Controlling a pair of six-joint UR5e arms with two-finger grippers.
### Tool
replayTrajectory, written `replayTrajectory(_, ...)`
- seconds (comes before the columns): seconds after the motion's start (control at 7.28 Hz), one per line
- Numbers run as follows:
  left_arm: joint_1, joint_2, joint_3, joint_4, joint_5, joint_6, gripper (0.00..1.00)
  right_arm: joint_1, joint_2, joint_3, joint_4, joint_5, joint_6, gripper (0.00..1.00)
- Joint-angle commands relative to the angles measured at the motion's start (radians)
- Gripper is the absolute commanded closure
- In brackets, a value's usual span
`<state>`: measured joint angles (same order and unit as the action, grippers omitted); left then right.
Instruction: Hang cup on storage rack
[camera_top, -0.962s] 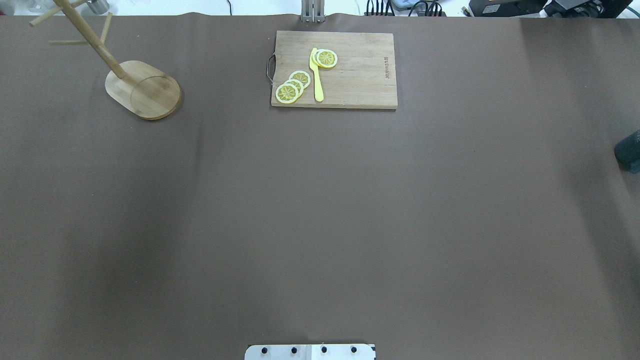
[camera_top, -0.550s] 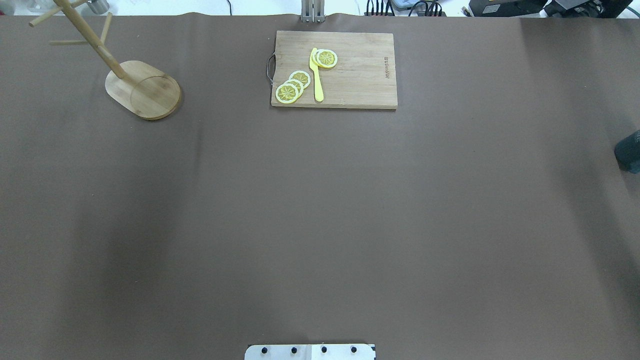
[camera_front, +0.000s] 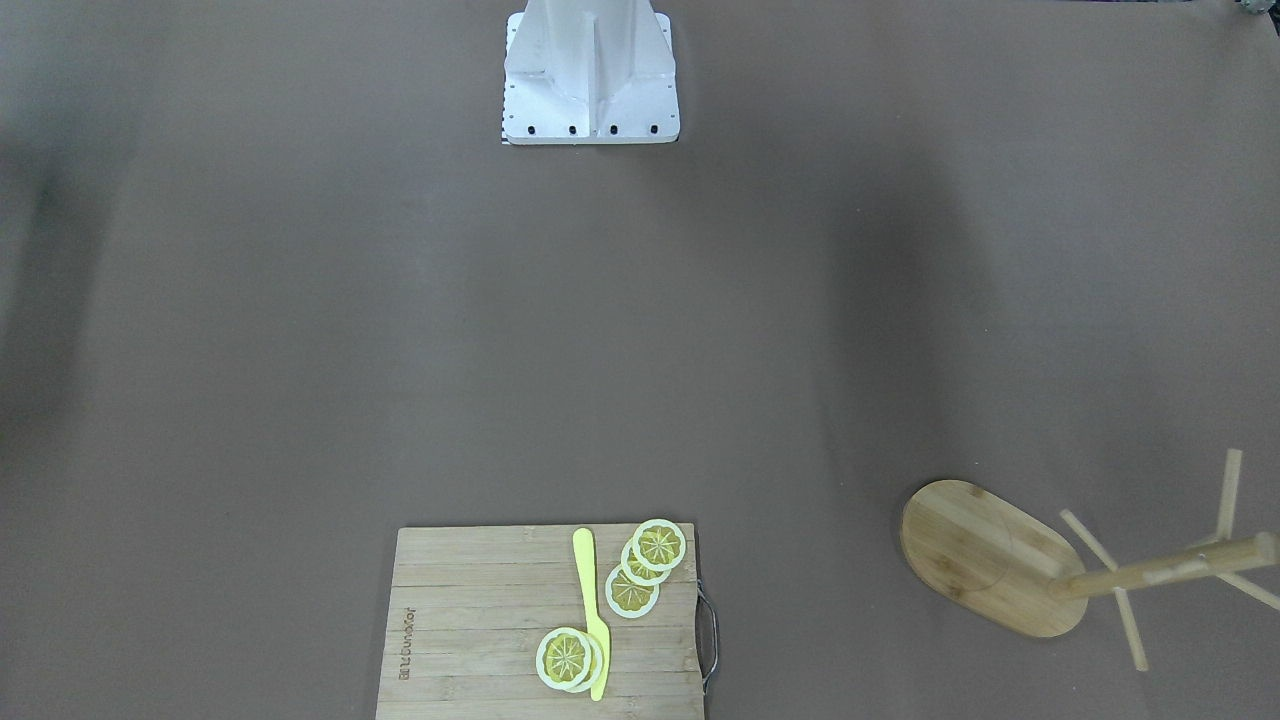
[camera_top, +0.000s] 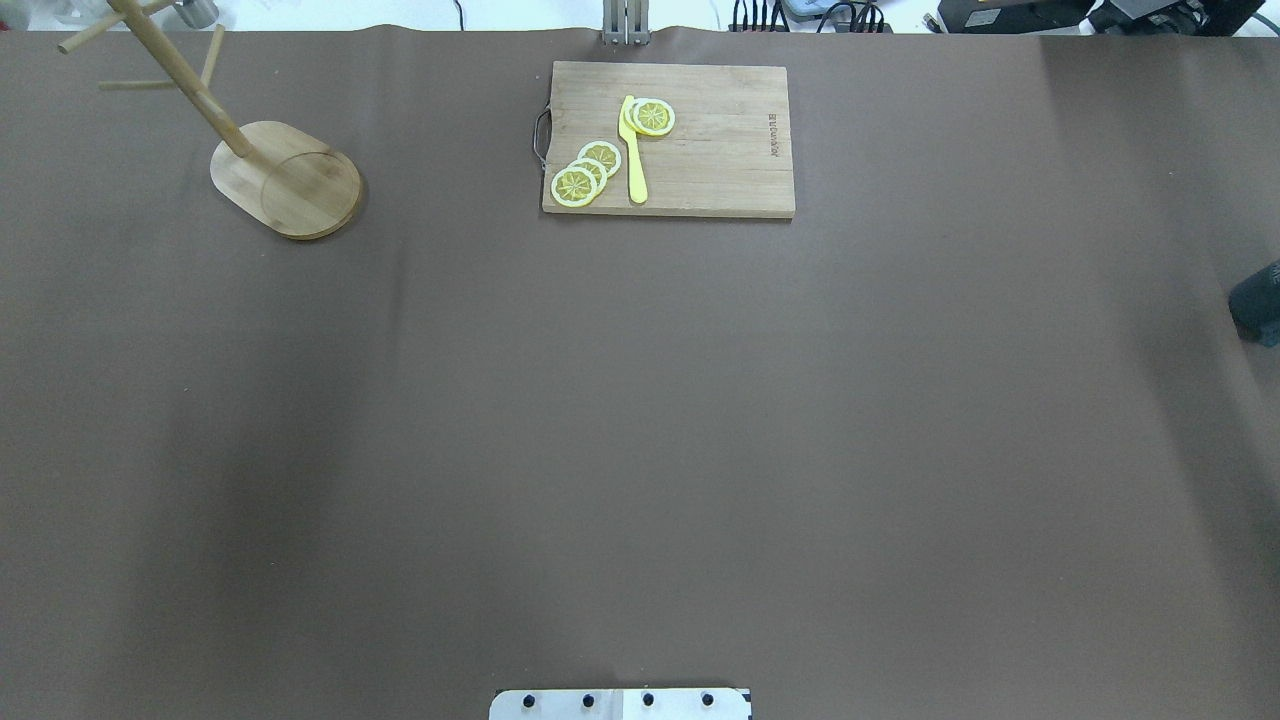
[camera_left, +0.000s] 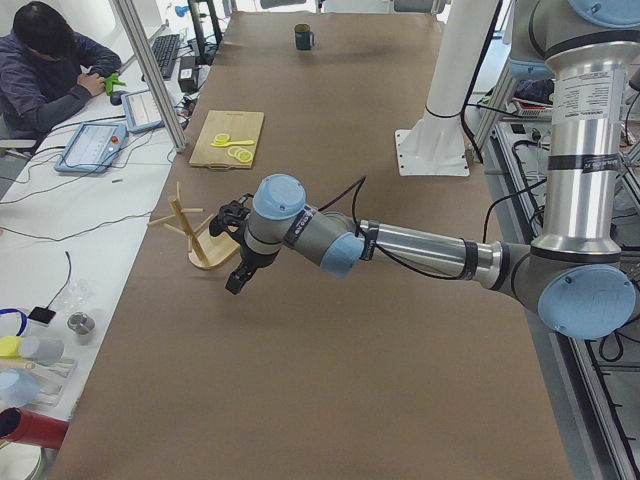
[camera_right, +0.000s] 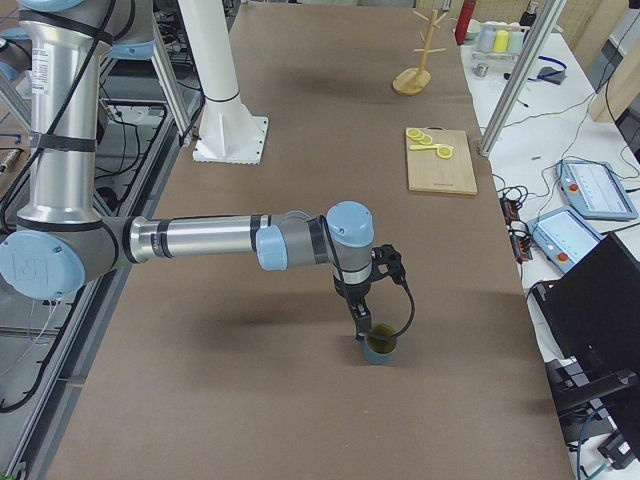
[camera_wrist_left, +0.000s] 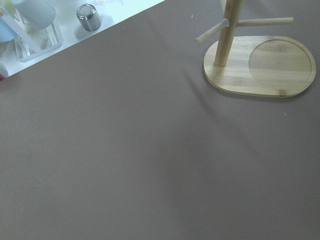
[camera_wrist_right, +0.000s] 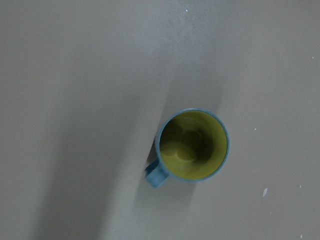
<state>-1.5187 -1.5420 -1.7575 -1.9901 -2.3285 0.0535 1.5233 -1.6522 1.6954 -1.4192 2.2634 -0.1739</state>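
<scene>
Hovering over the upright cup (camera_wrist_right: 192, 145), handle at its 8 o'clock in my wrist view, my right pincer (camera_right: 361, 328) is wide open. Approach step, I judge. Next: descend, grip, carry it across the tabletop (camera_top: 640, 450) to the mug tree (camera_top: 290, 180).

A slate-blue mug (camera_wrist_right: 192, 145) with a mustard-yellow inside and a squarish loop handle is seen upright, mouth up, on the brown surface (camera_top: 640, 450), toward its right end (only a dark sliver shows at the overhead view's right edge). A light bamboo mug tree (camera_top: 290, 180) is stood upright well apart from it, at the far left corner. Its round post is set near one end of the oval flat base, with thin pegs angled upward. A faint ring is marked in the base's other end.
</scene>
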Motion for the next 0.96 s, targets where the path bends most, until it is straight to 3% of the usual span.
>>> replayTrajectory(0.0, 0.000, 0.011, 0.015, -0.055, 0.000, -0.004, 0.01, 0.000, 0.159, -0.291, 0.138, 0.002, 0.007, 0.00)
replayTrajectory(0.41, 0.000, 0.008, 0.021, -0.056, 0.003, -0.004, 0.01, -0.012, 0.212, -0.439, 0.230, 0.004, 0.010, 0.00)
replayTrajectory(0.82, 0.000, 0.008, 0.019, -0.056, 0.003, -0.006, 0.01, -0.081, 0.186, -0.444, 0.292, 0.005, 0.054, 0.00)
